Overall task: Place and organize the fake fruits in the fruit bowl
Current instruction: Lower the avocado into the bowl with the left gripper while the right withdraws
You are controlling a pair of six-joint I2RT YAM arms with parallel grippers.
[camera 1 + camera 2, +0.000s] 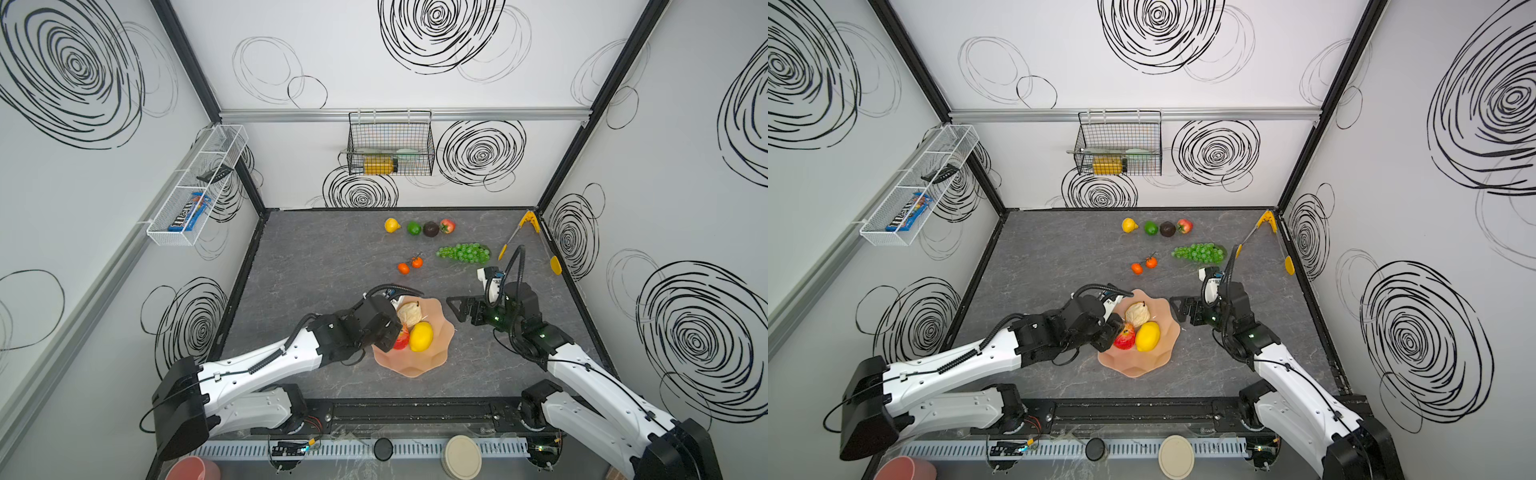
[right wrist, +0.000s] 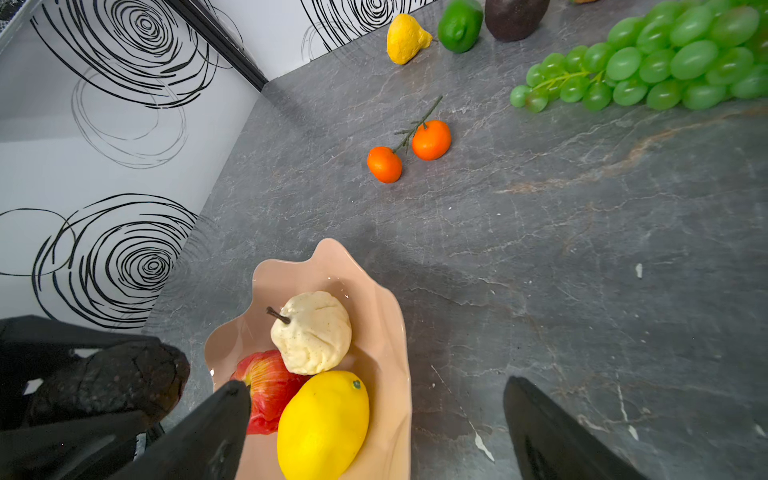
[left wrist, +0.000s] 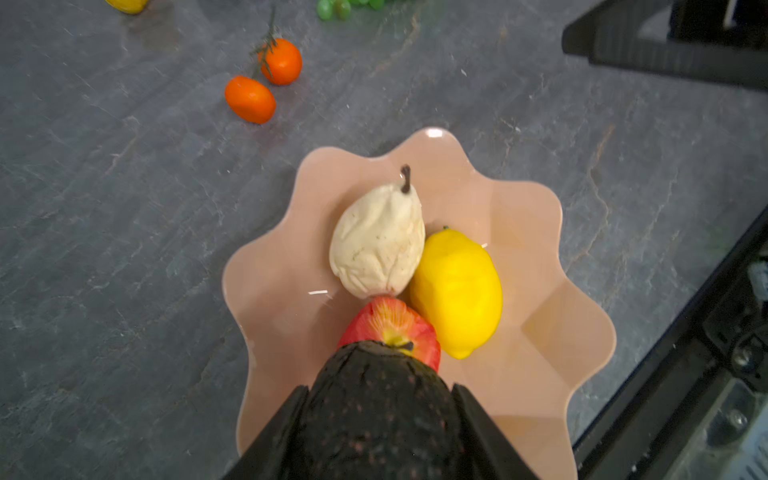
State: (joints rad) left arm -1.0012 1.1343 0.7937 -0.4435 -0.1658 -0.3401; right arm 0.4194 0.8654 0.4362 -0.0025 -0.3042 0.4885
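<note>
The peach-pink scalloped fruit bowl (image 1: 419, 365) (image 1: 1142, 368) holds a pale pear (image 3: 376, 241), a lemon (image 3: 457, 291) and a red apple (image 3: 390, 322). My left gripper (image 3: 379, 388) is shut on a dark avocado (image 3: 378, 415) (image 2: 112, 382) over the bowl's left rim, just above the apple. At the bowl's right side my right gripper (image 1: 457, 309) (image 2: 376, 384) is open and empty. On the table beyond lie two small oranges (image 1: 410, 265), a green grape bunch (image 1: 463, 252), and a row of lemon (image 1: 392, 225), lime (image 1: 414, 227), avocado (image 1: 431, 229) and apple (image 1: 447, 225).
Yellow-tipped tongs (image 1: 528, 237) lean in the far right corner. A black wire basket (image 1: 390, 143) hangs on the back wall and a white wire shelf (image 1: 195, 187) on the left wall. A coral bowl (image 1: 193, 469) and a cream disc (image 1: 461, 455) sit beyond the front rail.
</note>
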